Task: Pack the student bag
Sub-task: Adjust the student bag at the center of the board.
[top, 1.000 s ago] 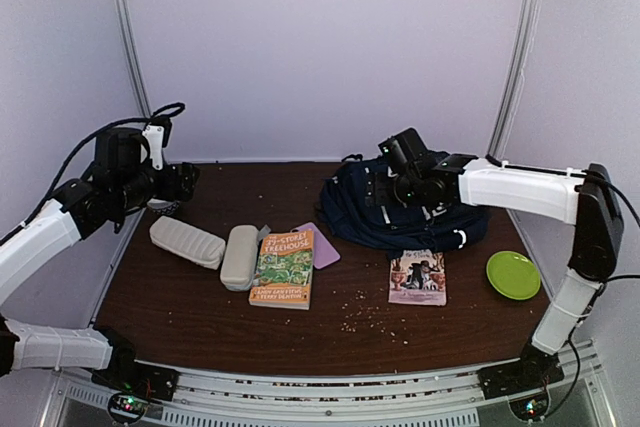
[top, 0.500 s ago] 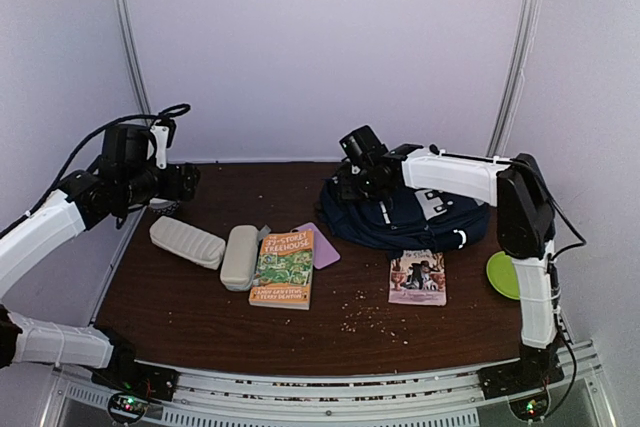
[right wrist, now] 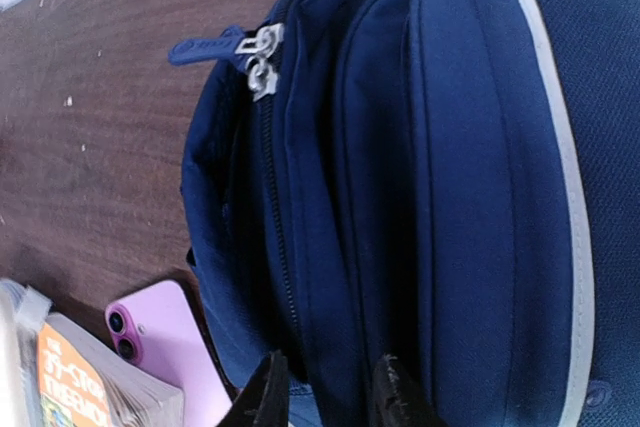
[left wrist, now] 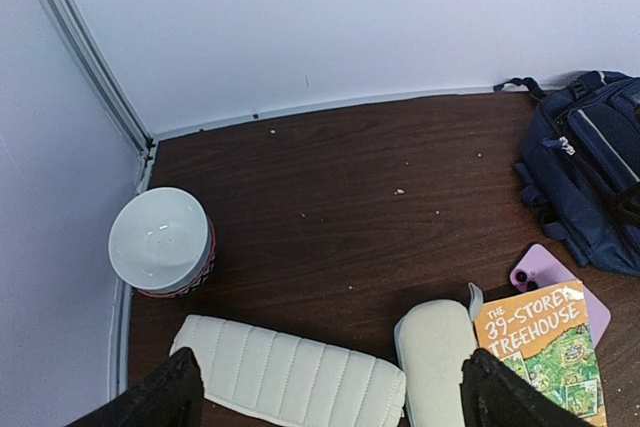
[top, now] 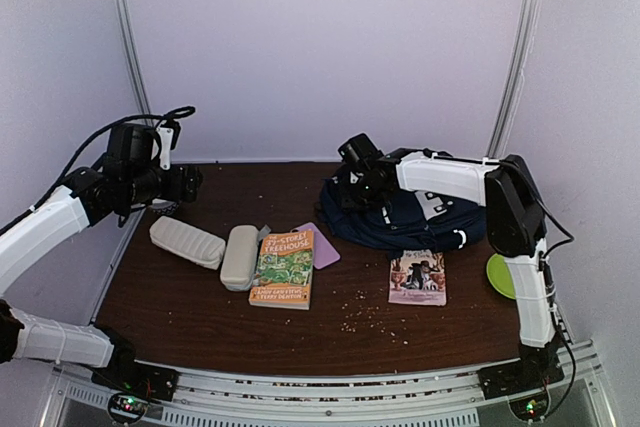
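Note:
The student bag (top: 420, 217) is a navy backpack with a white stripe, lying at the back right of the table. It also shows at the right edge of the left wrist view (left wrist: 590, 177). My right gripper (top: 346, 190) hangs over the bag's left end. In the right wrist view the bag (right wrist: 480, 147) fills the middle and right, its zip pulls (right wrist: 258, 57) at the top. The right gripper (right wrist: 330, 392) has its fingers a narrow way apart astride a fold of the fabric; whether they pinch it I cannot tell. My left gripper (top: 190, 182) hovers open at the far left, nothing in it (left wrist: 330, 387).
A ribbed cream pouch (top: 187, 242), a cream case (top: 239, 256), an orange book (top: 284, 267) and a lilac phone (top: 320, 247) lie left of centre. Another book (top: 418, 277) and a green plate (top: 505, 275) lie near the bag. A white bowl (left wrist: 160, 242) stands in the back left corner.
My right arm has swung left across the bag to its left end, and its fingers have drawn much closer together. The left arm has barely moved.

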`<state>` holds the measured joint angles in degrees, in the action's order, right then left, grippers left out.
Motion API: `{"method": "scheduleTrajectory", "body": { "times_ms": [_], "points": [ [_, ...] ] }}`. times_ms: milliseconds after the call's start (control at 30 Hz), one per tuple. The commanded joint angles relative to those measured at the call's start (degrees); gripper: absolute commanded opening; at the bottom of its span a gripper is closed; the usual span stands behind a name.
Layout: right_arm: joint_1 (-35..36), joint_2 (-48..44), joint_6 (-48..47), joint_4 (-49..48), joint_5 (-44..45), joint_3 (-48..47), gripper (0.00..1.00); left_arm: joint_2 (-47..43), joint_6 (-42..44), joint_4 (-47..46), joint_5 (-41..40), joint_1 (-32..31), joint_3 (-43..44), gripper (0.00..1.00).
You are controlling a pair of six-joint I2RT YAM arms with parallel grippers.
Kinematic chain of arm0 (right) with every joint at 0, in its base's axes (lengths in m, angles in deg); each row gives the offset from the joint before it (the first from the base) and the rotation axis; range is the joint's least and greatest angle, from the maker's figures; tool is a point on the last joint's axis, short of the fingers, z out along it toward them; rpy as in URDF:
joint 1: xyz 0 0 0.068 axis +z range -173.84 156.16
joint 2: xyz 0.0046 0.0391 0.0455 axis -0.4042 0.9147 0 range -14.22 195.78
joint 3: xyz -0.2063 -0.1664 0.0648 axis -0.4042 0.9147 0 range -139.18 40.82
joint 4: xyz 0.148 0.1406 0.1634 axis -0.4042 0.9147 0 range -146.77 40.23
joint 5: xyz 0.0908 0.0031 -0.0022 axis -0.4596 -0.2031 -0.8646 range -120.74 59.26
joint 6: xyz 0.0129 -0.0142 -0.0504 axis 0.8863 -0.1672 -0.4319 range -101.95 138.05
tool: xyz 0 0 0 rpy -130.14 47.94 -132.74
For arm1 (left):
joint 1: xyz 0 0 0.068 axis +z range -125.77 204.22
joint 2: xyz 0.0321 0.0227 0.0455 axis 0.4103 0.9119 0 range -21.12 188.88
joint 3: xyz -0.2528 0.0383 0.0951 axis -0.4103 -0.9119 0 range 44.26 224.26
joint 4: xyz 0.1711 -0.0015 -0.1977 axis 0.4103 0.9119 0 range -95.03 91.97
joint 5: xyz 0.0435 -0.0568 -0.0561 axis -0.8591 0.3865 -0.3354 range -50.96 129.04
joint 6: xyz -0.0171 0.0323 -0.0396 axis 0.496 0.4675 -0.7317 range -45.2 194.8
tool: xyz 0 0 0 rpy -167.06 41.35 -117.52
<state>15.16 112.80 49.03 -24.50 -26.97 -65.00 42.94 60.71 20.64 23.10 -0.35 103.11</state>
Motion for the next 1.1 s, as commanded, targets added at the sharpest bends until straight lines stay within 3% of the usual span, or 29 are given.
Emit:
{"method": "scheduleTrajectory", "body": {
  "times_ms": [0, 67, 400, 600, 800, 967, 1000, 1067],
  "points": [
    [0.24, 0.52, 0.98, 0.0, -1.12, -1.6, 0.17, -0.09, -0.24, -0.45, -0.73, 0.11, 1.88, 0.91],
    [0.2, -0.22, 0.35, 0.51, -0.6, -1.76, 0.0, -0.06, -0.16, -0.16, -1.03, 0.09, 2.04, 0.91],
    [5.08, -10.53, -11.03, 6.41, 6.83, -1.38, 0.0, -0.12, 0.07, 0.08, -2.46, 0.09, 2.29, 0.91],
    [7.87, -20.76, -17.54, 7.95, 8.34, 10.26, 0.0, -0.09, 1.13, 0.43, -8.36, 0.08, 2.05, 0.91],
    [12.39, -31.09, -23.24, 7.5, 7.77, 26.13, 0.0, 2.19, 2.15, 0.59, -8.09, 0.08, 2.19, 0.91],
    [16.51, -34.87, -24.01, 9.85, 7.7, 31.05, 0.0, 4.18, 2.72, 1.45, -8.05, 0.08, 3.29, 0.91],
    [16.52, -35.29, -22.66, 10.02, 7.8, 31.06, 0.05, 4.63, 2.81, 1.67, -8.06, 0.07, 3.43, 0.91],
    [16.27, -37.05, -19.78, 9.29, 8.38, 30.84, 0.37, 5.05, 2.87, 1.98, -7.93, 0.14, 3.69, 0.91]
  ]
}}
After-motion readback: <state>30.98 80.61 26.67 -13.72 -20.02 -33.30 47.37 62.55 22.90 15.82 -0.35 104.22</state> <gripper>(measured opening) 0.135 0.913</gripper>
